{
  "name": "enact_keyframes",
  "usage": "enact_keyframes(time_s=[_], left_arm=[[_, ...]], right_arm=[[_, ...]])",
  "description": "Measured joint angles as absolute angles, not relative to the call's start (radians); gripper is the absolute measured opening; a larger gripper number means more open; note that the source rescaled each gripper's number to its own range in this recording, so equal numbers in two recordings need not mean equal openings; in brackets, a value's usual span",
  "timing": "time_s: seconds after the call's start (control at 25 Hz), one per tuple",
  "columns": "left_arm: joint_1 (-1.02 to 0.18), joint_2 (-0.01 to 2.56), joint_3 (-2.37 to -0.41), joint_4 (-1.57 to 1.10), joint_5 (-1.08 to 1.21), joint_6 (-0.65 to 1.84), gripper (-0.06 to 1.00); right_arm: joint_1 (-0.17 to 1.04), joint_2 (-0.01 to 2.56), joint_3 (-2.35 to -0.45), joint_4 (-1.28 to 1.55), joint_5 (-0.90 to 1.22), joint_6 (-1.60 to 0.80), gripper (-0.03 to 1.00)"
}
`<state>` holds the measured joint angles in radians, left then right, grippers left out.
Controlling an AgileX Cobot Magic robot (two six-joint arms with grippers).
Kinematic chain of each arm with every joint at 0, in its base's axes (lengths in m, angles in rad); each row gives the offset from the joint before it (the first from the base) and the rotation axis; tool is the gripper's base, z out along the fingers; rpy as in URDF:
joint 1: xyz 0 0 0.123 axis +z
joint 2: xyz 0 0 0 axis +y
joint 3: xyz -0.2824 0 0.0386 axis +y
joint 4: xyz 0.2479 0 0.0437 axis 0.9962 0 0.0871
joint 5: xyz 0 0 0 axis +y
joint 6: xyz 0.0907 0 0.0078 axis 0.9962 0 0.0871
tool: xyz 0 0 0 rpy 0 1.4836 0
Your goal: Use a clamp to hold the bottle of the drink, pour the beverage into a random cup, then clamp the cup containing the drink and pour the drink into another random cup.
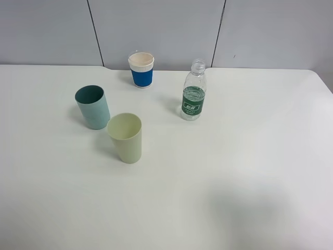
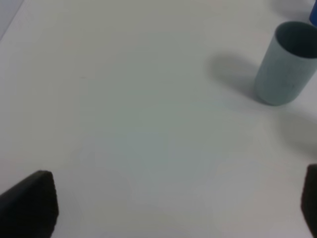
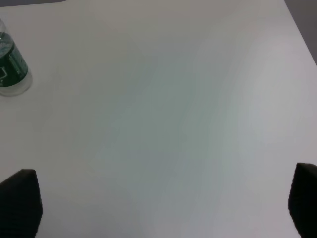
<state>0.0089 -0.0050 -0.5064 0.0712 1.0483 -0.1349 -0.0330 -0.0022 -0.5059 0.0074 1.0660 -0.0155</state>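
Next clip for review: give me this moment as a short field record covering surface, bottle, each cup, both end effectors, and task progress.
surface: white table
bottle: upright, cap off, right of the cups, untouched
pale yellow-green cup: upright, nearest the camera, looks empty
teal cup: upright, behind and left of the yellow-green one
blue-and-white paper cup: upright, at the back
left end effector: open, empty, teal cup ahead of it
right end effector: open, empty, bottle ahead of it
progress: no pour begun

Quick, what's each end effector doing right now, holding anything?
Left end effector: open, holding nothing, only bare table between its fingers.
Right end effector: open, holding nothing, away from the bottle.
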Motion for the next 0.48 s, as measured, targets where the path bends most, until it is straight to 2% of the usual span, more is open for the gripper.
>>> enact_keyframes(time_s=[0.48], left_arm=[[0.009, -0.005, -0.506, 0.071, 1.048, -0.135, 1.0]], right_arm=[[-0.033, -0.002, -0.506, 0.007, 1.066, -0.015, 1.0]])
